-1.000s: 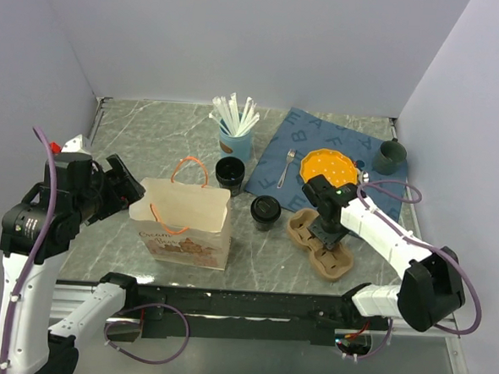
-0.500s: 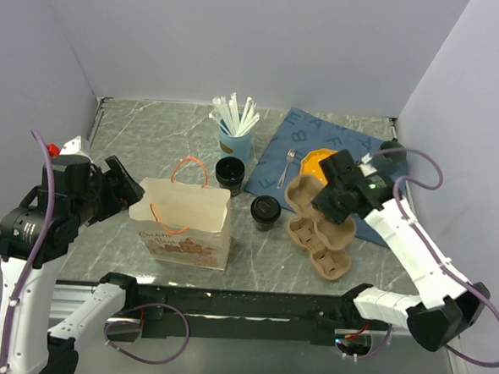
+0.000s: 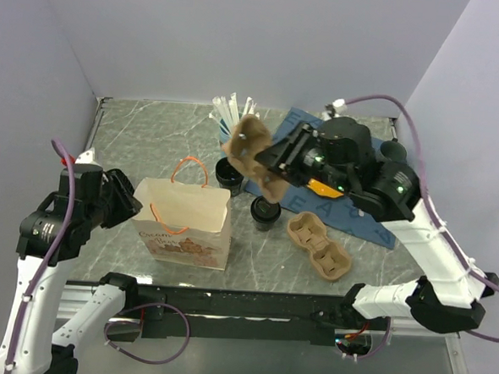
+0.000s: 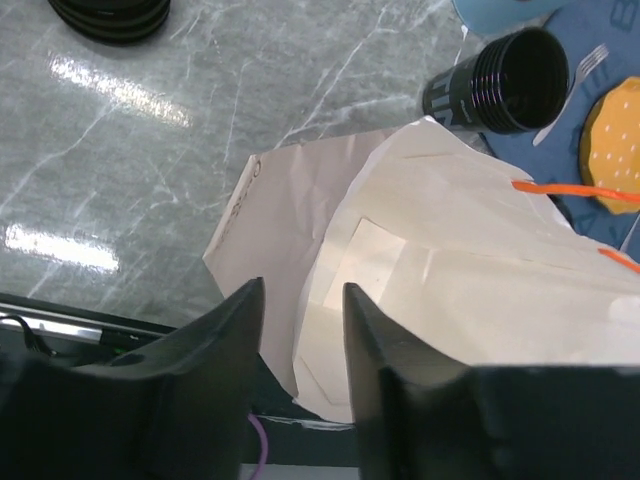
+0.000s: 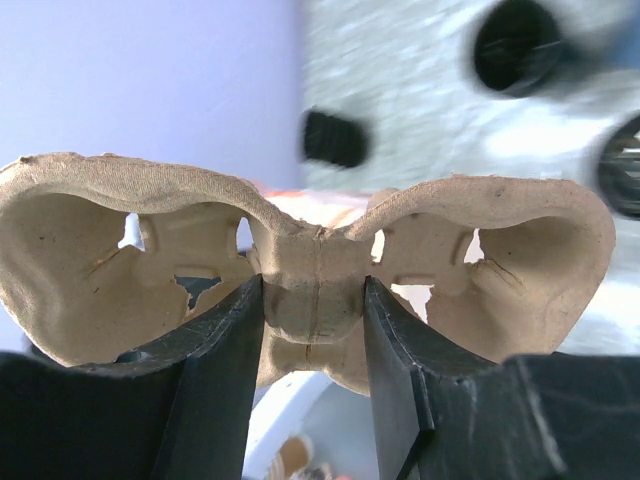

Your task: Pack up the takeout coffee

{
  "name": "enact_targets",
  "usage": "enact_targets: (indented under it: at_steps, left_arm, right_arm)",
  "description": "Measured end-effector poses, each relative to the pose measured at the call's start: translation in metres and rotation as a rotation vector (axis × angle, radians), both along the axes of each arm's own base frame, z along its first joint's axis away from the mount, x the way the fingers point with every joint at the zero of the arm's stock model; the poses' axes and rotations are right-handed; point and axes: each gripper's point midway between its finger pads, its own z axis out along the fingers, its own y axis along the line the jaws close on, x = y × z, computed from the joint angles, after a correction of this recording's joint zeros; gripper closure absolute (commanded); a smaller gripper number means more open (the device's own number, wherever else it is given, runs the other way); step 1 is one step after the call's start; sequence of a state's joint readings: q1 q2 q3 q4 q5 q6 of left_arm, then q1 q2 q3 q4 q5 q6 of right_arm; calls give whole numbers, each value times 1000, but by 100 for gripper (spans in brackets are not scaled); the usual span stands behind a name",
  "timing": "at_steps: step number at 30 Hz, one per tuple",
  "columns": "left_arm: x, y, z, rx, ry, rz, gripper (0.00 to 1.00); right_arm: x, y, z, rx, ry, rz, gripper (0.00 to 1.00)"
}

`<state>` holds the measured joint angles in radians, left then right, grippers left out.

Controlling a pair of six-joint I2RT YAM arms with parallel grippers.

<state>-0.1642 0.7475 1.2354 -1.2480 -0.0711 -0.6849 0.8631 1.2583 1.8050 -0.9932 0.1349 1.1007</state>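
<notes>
Only the top view showed the takeout coffee (image 3: 265, 210) clearly. It was a small black cup under a ridged black lid, upright on the grey marbled counter (image 3: 151, 139). It stood about the middle, a little toward the near edge, just beside the paper bag (image 3: 184, 225) and between it and a pulp carrier (image 3: 318, 246) lying flat.

The right wrist view had a blurred background, with the coffee cut off at the right edge. It also showed the right claw (image 5: 312, 287) clamped on the centre ridge of a second carrier (image 5: 500, 250). This was rough tan moulded fibre with two rounded wells and ragged tab slots. From above, it hung tilted in the air over the far half of the counter.

The left wrist view looked down into the open bag, with its creased kraft walls and orange handles (image 4: 570, 188). A lidless black cup (image 4: 510, 75), ribbed inside, stood beyond it. The left claw (image 4: 302, 290) stood narrowly parted at the bag's end. Whether it touched the paper I could not tell.
</notes>
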Motion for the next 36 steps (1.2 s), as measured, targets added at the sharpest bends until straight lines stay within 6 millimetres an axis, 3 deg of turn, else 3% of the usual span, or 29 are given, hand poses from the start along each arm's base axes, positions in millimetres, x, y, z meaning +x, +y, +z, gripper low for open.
enact_targets:
  at_steps: [4,9,12,15,16,18,19,22,30,36]
  left_arm:
    - [1,-7,0,-30,-11,-29,71]
    - [-4,-21,9,-104,-57,-80,74]
    - [-9,-29,10,-145,-68,-107,73]
    - [-14,-36,5,-186,-53,-120,64]
    - [-15,-37,3,-196,-47,-119,54]
    - [-17,-37,1,-209,-38,-108,49]
    - [-18,-37,0,-213,-36,-104,41]
    - [-18,-36,1,-220,-33,-85,37]
    - [-14,-23,4,-171,-5,-8,38]
    - [-17,-13,4,-137,0,31,50]
  right_arm:
    - [-2,44,14,96,-30,103,63]
    - [-13,81,16,171,-26,200,63]
    - [-24,99,20,207,-28,257,63]
    - [-33,114,23,235,-21,305,63]
    - [-35,118,22,237,-18,317,63]
    - [-38,124,17,230,-11,333,63]
    - [-38,126,15,224,-7,339,63]
    - [-39,135,5,205,13,361,63]
    - [-52,153,-23,137,54,423,63]
    - [-55,151,-38,73,59,431,63]
